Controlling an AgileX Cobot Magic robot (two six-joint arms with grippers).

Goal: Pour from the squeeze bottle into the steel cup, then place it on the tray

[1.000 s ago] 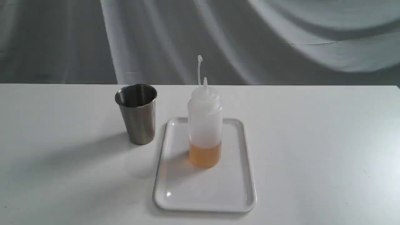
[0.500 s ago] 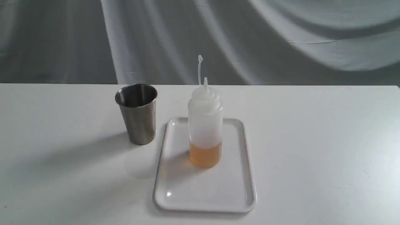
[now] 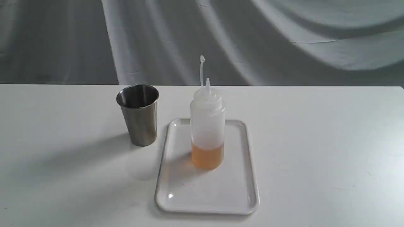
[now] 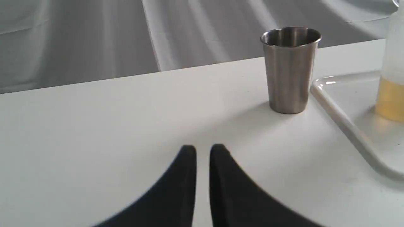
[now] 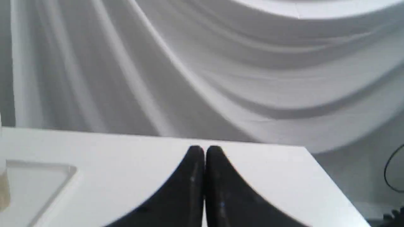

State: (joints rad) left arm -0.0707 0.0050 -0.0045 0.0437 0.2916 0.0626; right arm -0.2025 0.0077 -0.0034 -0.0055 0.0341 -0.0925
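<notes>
The squeeze bottle (image 3: 207, 126) stands upright on the far half of the white tray (image 3: 205, 195), with amber liquid in its bottom third and its cap strip sticking up. The steel cup (image 3: 139, 116) stands upright on the table just left of the tray's far corner. Neither gripper shows in the exterior view. In the left wrist view my left gripper (image 4: 203, 148) hovers well above bare table, short of the steel cup (image 4: 289, 72), fingers almost together and holding nothing. My right gripper (image 5: 204, 148) is shut and empty, off to the tray's (image 5: 34, 186) right.
The white table (image 3: 315, 142) ends at a grey draped backdrop (image 3: 284, 41). In the right wrist view the table's far right corner (image 5: 304, 148) shows, with a dark cable (image 5: 391, 170) beyond it.
</notes>
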